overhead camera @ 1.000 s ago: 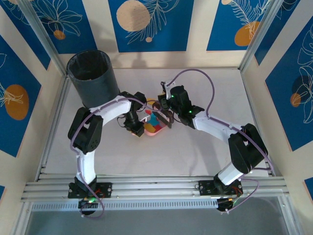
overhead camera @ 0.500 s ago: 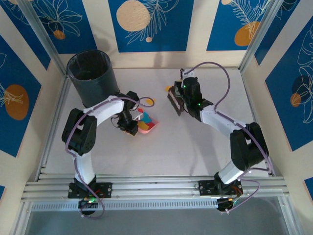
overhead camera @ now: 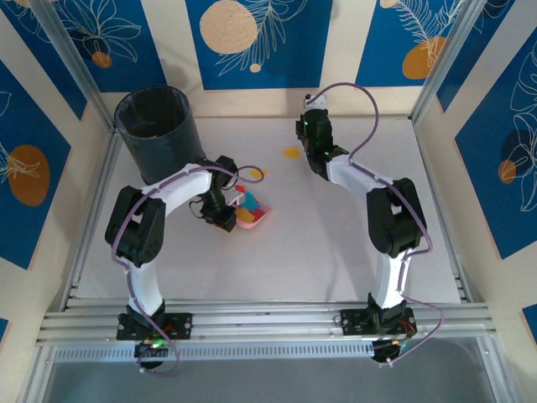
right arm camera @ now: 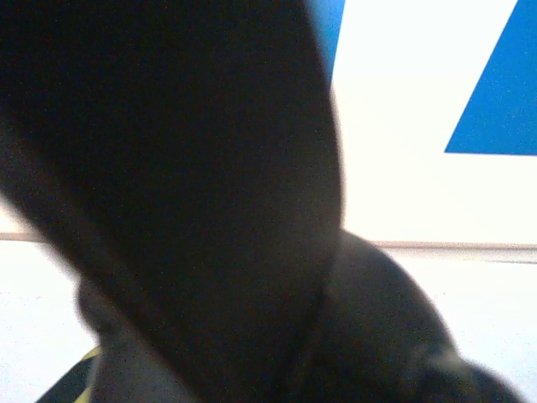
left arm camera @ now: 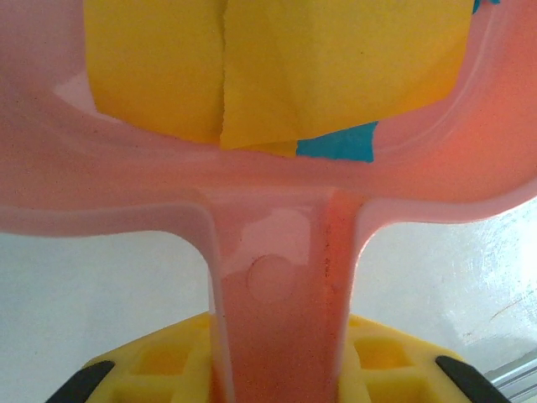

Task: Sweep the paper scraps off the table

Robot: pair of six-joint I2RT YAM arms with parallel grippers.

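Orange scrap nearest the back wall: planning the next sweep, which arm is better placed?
Probably right. The right gripper, shut on the dark brush, sits beside the orange scrap; the left gripper holds the dustpan farther away.

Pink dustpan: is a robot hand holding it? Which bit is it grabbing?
Yes. The left gripper holds the pink dustpan by its handle, with its yellow fingers closed on either side of it, just below the pan.

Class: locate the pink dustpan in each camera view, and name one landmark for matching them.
Top external: dustpan left of centre, at the left gripper.
Left wrist: handle runs up the middle, pan across the top.
Right wrist: dark blur, wall behind.
Landmark: paper scraps in the pan.
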